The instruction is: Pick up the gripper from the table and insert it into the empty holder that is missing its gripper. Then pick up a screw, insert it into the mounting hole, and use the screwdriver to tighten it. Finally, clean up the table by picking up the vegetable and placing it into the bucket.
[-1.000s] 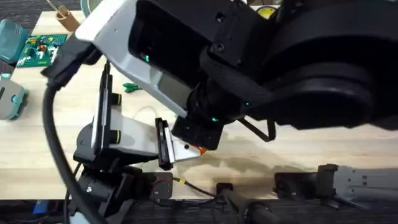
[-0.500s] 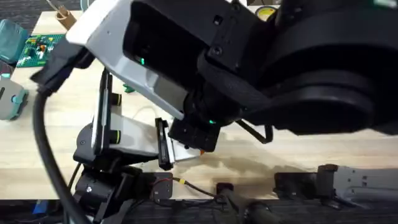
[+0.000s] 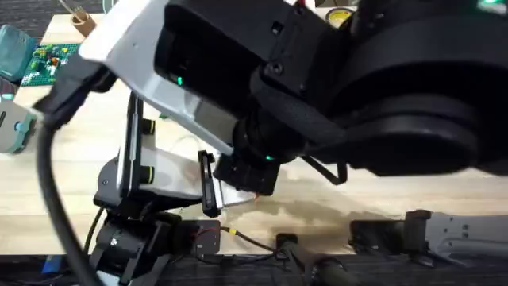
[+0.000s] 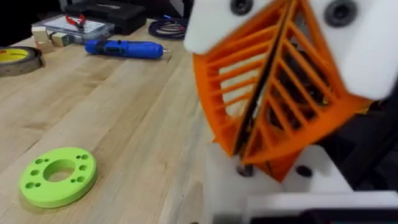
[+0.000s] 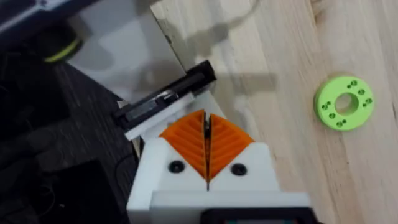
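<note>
One screwdriver [image 4: 124, 48], one green disc [image 4: 58, 176], one tape roll [image 4: 18, 60].

A light wooden table [image 4: 124, 118] carried a lime-green disc [image 4: 58, 175] with holes. Well beyond the disc lay the blue screwdriver [image 4: 124, 48], with a yellow tape roll [image 4: 18, 59] and a clear box [image 4: 73, 26] near the screwdriver.

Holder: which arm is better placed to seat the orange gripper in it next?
Right, probably: the right gripper, shut, sits at the white holder on the left arm, the orange gripper just beneath its tips.
</note>
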